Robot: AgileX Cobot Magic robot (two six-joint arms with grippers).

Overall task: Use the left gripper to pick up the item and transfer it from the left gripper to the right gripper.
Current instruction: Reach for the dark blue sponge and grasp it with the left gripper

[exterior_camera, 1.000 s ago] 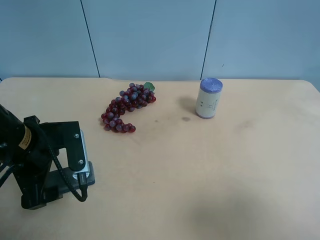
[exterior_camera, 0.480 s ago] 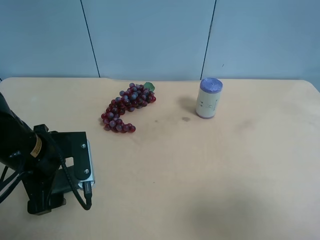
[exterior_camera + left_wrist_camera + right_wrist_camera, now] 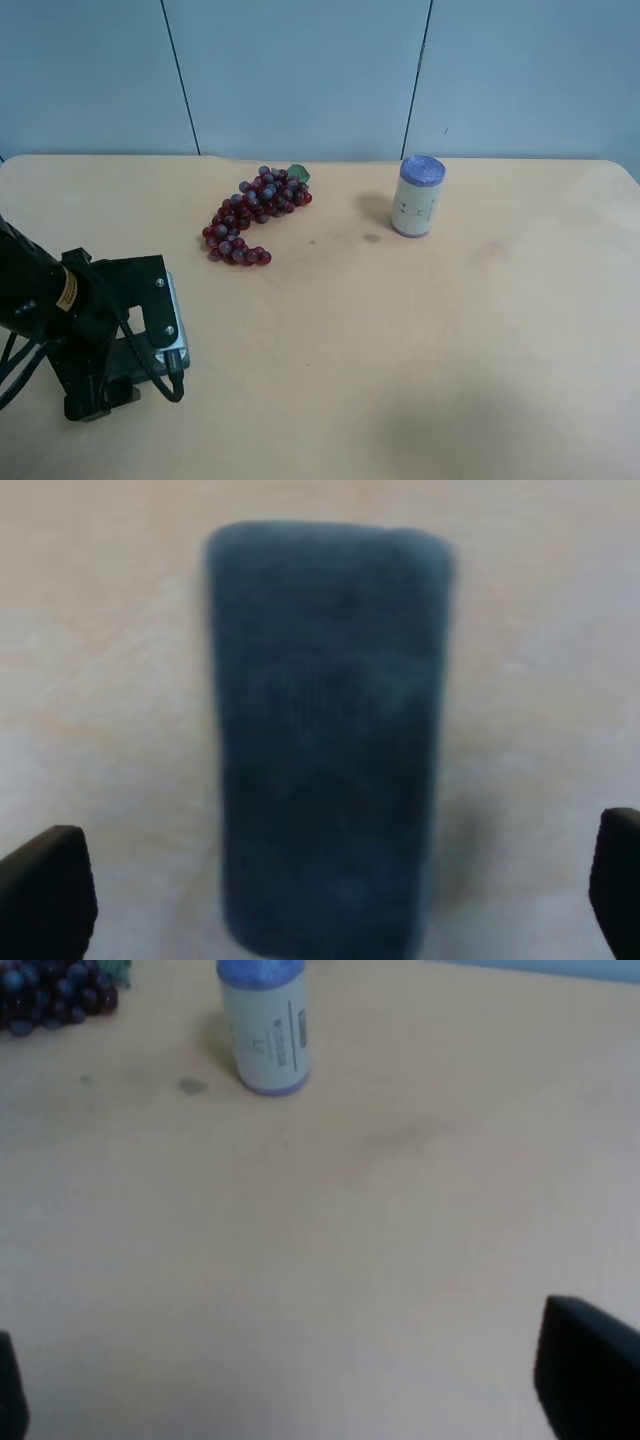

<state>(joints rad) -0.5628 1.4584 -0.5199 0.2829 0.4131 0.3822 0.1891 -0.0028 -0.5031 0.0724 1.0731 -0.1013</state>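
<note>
Dark blue block (image 3: 325,740), flat, rectangular and round-cornered, lies on the pale wooden table (image 3: 450,350) at its near left part as the high camera sees it. The bunch of red-purple grapes (image 3: 255,215) and the white can with a purple lid (image 3: 418,197) are well apart from it, farther back. By my reading the step in hand is the approach for the pick. The left gripper (image 3: 332,885) hangs straight over the block with its fingers spread wide, one dark tip on each side of the narrow width. Bare table shows between each tip and the block's long edges, so nothing is grasped. The next move seems to call for going down until the tips flank the block's sides, then closing across that short width. Its low profile leaves little edge to catch. The left wrist view alone shows this alignment. From the high camera the bulky black arm with its yellow label and looping cables covers nearly all of the block. The right gripper (image 3: 300,1380) does not appear in the high view. Its own wrist view shows its jaws wide apart and empty over bare table, with the can and the edge of the grapes beyond. The handover looks some way off.
</note>
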